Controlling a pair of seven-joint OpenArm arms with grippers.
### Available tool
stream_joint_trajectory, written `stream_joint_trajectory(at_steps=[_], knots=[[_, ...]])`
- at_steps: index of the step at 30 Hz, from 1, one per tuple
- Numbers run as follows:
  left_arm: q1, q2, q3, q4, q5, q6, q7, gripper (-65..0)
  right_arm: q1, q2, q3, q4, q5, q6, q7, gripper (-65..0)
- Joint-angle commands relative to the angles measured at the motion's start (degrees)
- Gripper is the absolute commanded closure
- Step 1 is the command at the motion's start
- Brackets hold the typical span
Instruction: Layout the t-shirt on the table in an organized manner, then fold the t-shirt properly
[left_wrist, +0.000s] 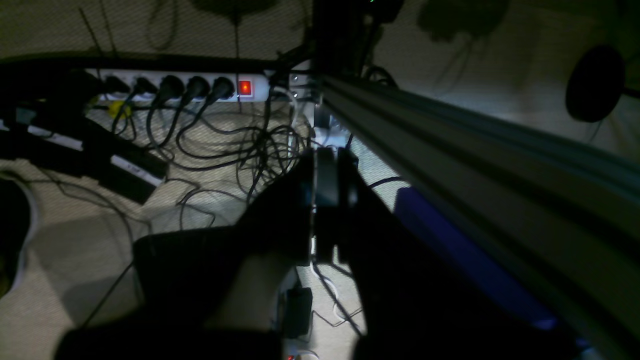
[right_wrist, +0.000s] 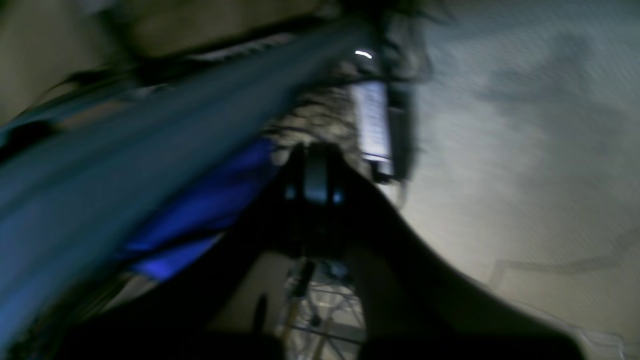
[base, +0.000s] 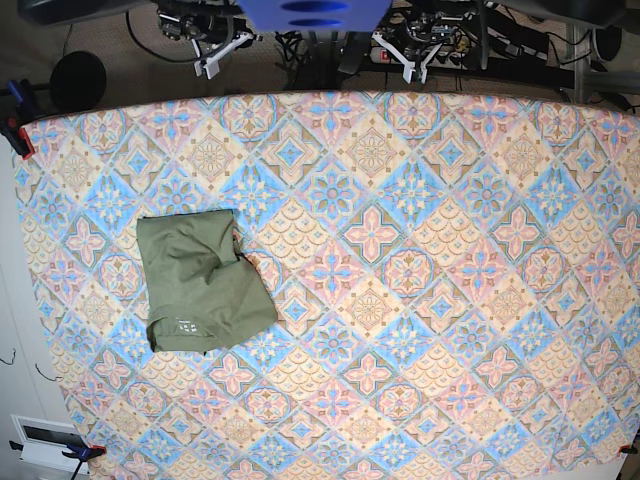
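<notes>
i'm looking down at a pale carpeted floor (left_wrist: 75, 250) that's sitting in pretty dim light. a white power strip (left_wrist: 180, 87) is lying there with its red switch (left_wrist: 244, 87) glowing and a row of black plugs filling it. black cables (left_wrist: 240, 150) are tangling all over beside it. a grey metal rail (left_wrist: 475, 165) is cutting diagonally across, and something round and black (left_wrist: 595, 82) is sitting beyond it.

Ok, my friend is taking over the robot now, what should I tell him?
Left gripper: shut, holding nothing, parked behind the table.
Right gripper: shut, holding nothing, parked too.
The t-shirt lies folded in a compact bundle on the table, toward the right arm's side.
Done: the shirt looks folded, though a bit unevenly.
Left: perhaps neaten the edges; otherwise nothing.
</notes>
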Motion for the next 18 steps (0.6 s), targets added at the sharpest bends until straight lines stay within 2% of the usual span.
stream_joint_trajectory(at_steps=[1,5,7,15,18], knots=[[-0.4,-0.1,0.0,0.1,-0.1,-0.1,-0.4,0.0,0.2,0.9,0.2,0.0,0.1,-0.4,0.9,0.0],[-2.0,-0.1,-0.1,0.1,-0.2,-0.1,-0.4,0.0,0.4,0.8,0.2,-0.3,0.1,-5.0,0.7,0.0],[-2.4,0.9,-0.1,0.1,-0.2,-0.1,-0.4,0.0,0.4,0.8,0.2,-0.3,0.1,-6.2,0.7,0.0],[-2.6,2.0,-0.1,0.1,-0.2,-0.1,-0.4,0.0,0.4,0.7,0.1,-0.4,0.2,-6.4,0.6,0.0],[-2.5,2.2,-0.1,0.1,-0.2,-0.1,-0.4,0.0,2.3,0.7,0.1,-0.7,0.2,-6.4,-1.1,0.0]])
